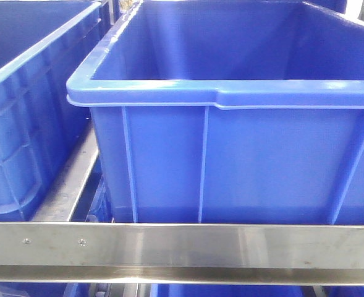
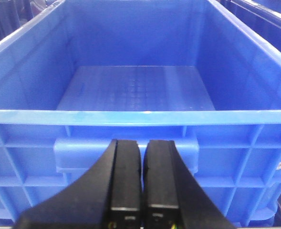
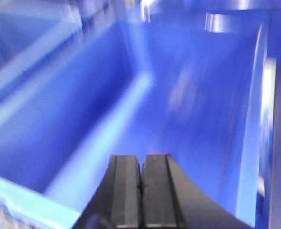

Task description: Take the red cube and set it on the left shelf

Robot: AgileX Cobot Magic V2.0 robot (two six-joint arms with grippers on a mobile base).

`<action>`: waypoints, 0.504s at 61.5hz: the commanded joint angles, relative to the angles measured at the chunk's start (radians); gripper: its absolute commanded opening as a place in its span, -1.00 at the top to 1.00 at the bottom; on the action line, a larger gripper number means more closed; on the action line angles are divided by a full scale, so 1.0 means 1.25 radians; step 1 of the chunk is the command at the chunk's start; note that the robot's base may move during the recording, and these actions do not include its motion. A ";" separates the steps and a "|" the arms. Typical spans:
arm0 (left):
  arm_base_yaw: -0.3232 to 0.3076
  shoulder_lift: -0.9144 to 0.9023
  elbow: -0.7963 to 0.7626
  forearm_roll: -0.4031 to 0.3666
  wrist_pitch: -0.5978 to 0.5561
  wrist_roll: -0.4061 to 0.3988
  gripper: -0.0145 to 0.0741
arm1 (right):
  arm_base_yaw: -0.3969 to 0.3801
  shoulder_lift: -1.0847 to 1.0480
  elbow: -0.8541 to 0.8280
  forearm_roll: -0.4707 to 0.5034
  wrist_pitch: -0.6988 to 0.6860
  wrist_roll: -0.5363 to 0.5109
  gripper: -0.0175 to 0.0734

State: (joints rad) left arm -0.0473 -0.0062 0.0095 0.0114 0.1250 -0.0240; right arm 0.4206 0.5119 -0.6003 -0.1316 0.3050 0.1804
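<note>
In the right wrist view, a thin red sliver [image 3: 158, 153] shows just past my right fingertips; I cannot tell if it is the red cube, as the fingers hide the rest. My right gripper [image 3: 141, 157] is shut and points nearly level toward a blue bin [image 3: 83, 105]; this view is blurred. My left gripper [image 2: 142, 142] is shut and empty, just in front of the near wall of a blue bin [image 2: 130, 117] whose floor is bare. Neither gripper shows in the front view.
The front view shows a large blue bin [image 1: 231, 93] on a steel shelf rail [image 1: 182, 244]. A second blue bin [image 1: 27, 124] stands to its left. More blue bins lie below the rail.
</note>
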 commanded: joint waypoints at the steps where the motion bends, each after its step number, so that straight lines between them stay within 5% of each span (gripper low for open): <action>1: 0.002 -0.013 0.018 -0.004 -0.069 -0.001 0.44 | -0.001 -0.022 -0.006 -0.013 -0.105 -0.007 0.52; 31: 0.002 -0.013 0.018 -0.004 -0.069 -0.001 0.44 | -0.001 -0.021 -0.004 -0.014 -0.105 -0.007 0.52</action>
State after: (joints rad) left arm -0.0473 -0.0062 0.0095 0.0114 0.1250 -0.0240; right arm 0.4206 0.4828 -0.5755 -0.1316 0.2714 0.1789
